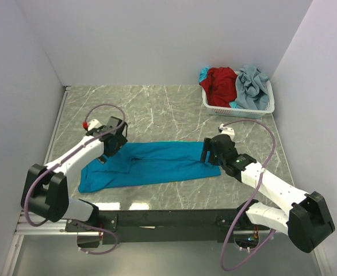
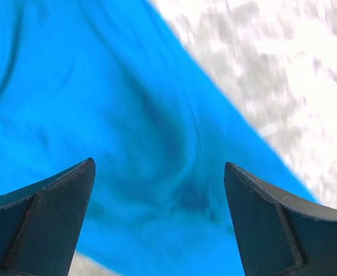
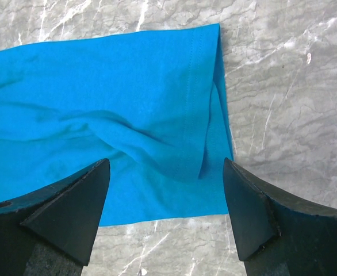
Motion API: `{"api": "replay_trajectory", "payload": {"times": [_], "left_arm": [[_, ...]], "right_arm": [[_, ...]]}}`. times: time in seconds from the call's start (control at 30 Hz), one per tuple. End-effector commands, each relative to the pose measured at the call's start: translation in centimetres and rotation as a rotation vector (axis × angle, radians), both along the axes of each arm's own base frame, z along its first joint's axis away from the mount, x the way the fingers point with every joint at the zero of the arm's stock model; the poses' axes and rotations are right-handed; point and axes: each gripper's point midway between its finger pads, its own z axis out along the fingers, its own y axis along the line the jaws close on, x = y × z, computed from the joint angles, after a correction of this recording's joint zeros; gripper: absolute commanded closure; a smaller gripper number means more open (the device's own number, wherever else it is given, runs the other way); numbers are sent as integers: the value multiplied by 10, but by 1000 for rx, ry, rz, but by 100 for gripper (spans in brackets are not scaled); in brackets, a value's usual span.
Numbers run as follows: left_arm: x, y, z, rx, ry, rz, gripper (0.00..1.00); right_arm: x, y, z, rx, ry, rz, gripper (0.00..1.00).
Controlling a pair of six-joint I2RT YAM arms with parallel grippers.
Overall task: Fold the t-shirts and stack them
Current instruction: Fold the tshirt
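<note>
The teal-blue t-shirt (image 1: 148, 165) lies flat in a long folded band across the middle of the marble table. My left gripper (image 1: 112, 145) is open just above its left part; the left wrist view shows blue cloth (image 2: 128, 144) between the spread fingers. My right gripper (image 1: 210, 154) is open above the shirt's right end, and the hemmed edge (image 3: 206, 115) shows between its fingers in the right wrist view. The red t-shirt (image 1: 221, 83) and the pale grey-blue t-shirt (image 1: 253, 86) lie bunched in the basket.
The white lattice basket (image 1: 237, 109) stands at the back right near the right wall. Bare marble table (image 1: 151, 109) lies behind the shirt. White walls close in on the left, back and right.
</note>
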Motion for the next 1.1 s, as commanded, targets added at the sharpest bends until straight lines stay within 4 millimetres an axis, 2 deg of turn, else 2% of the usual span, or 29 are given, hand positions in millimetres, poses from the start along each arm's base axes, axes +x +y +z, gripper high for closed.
{"api": "replay_trajectory", "payload": {"times": [0.0,0.03,0.1,0.13,0.17,0.27,0.3,0.37,0.4,0.47,0.57,0.67,0.8,0.93,0.97,1.0,1.07], "left_arm": [[22,12,-10,-9,-16,-37,1],[33,10,-9,-27,-55,-44,0],[41,16,-16,-32,-60,-49,1],[56,15,-11,-41,-120,-53,0],[63,17,-10,-40,-138,-55,1],[92,30,-16,-14,-181,-49,1],[101,41,-27,4,-154,-35,1],[114,42,-37,-28,-131,-53,0],[125,49,-46,-31,-120,-50,1],[135,48,-52,-79,-107,-66,1],[156,52,-46,-86,-126,-82,2],[172,52,-27,-91,-156,-103,2],[170,53,-13,-82,-155,-114,2],[149,56,-10,-78,-132,-95,2],[143,56,-4,-79,-143,-91,2],[134,56,-9,-86,-131,-83,1],[122,57,-12,-92,-120,-74,1]], "right_arm": [[8,-5,11,-14,-41,-20,15],[8,-7,10,-23,-40,-25,14],[10,-7,11,-28,-39,-28,15],[10,-7,9,-30,-33,-30,14],[11,-8,9,-33,-30,-34,14],[12,-8,6,-41,-16,-37,14],[12,-8,7,-38,-17,-37,14],[13,-9,7,-40,-18,-44,14],[15,-10,9,-41,-24,-43,14],[16,-10,10,-43,-23,-44,13],[18,-7,13,-37,-25,-35,13],[21,-1,14,-21,-25,-17,12],[26,11,17,8,-18,19,12],[35,34,15,56,2,99,12],[35,42,15,77,12,130,12],[40,46,18,82,6,144,12],[47,54,12,84,27,163,12]]}}
